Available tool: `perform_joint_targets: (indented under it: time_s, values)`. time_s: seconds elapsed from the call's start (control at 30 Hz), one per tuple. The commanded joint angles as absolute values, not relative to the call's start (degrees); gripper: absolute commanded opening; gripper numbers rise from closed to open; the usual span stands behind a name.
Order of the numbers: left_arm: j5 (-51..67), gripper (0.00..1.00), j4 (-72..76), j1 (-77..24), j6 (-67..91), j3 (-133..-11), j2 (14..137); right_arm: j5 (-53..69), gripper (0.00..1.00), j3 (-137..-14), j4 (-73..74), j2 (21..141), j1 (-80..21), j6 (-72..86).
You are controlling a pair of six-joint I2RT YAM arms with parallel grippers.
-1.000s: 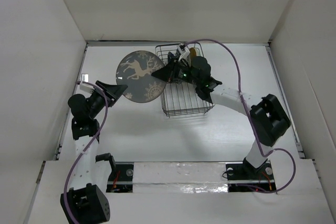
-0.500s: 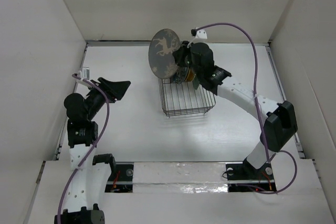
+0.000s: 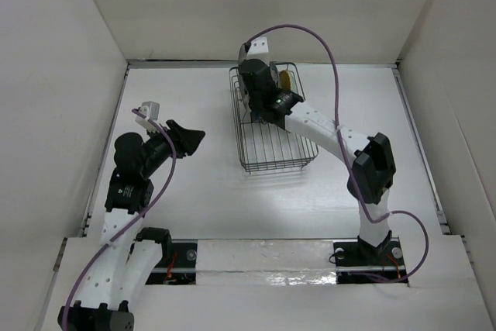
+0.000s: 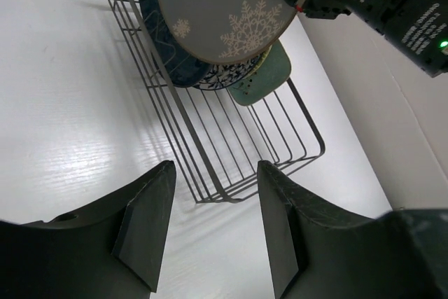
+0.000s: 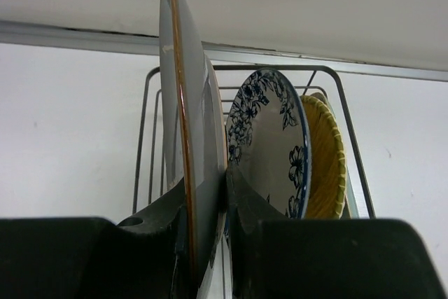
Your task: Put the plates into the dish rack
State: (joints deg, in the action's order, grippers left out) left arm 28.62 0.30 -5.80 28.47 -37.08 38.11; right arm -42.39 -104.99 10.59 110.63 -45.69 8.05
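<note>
My right gripper [image 5: 206, 188] is shut on the grey deer plate [image 5: 180, 103] and holds it upright on edge over the far end of the dish rack [image 5: 238, 68]. Behind it stand the white and blue floral plate [image 5: 269, 145] and a yellow plate [image 5: 325, 159]. In the left wrist view the grey plate [image 4: 224, 5] hangs above a dark blue plate [image 4: 164, 43], the floral plate [image 4: 225, 76] and the pale green plate [image 4: 269, 75] in the rack [image 4: 231, 145]. My left gripper [image 4: 213, 169] is open and empty, left of the rack [image 3: 271, 141].
White walls enclose the table on three sides. The right arm [image 3: 318, 125] stretches across the rack's far half. The rack's near half holds no plates. The left gripper [image 3: 186, 139] hovers over bare table left of the rack.
The right gripper swung the deer plate from flat at the rack's left to upright over its far end. The left gripper, which was at the plate's edge, now stands apart.
</note>
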Motion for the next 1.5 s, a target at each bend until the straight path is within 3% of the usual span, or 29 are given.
perform_joint_targets:
  time_s: [0.0,0.5,1.07,1.3,1.47]
  values:
    - [25.3,0.46,0.1,-7.4,24.2,-40.8,37.4,-49.6,0.00,-111.6,6.9,111.2,-47.3,3.6]
    - [25.0,0.44,-1.9,-7.9,23.7,-40.6,36.6,-62.0,0.00,-120.2,-1.1,120.1,-52.3,-19.3]
    - [24.3,0.42,-2.6,-7.9,23.6,-40.9,36.7,-60.1,0.00,-118.7,6.7,124.9,-51.8,-6.2]
    - [24.3,0.42,-2.6,-7.9,23.6,-41.0,37.0,-69.8,0.00,-117.1,1.1,124.1,-53.0,-7.4]
    - [24.4,0.41,-2.7,-7.9,23.7,-41.0,37.4,-78.6,0.00,-109.9,-13.6,120.0,-53.5,-12.6]
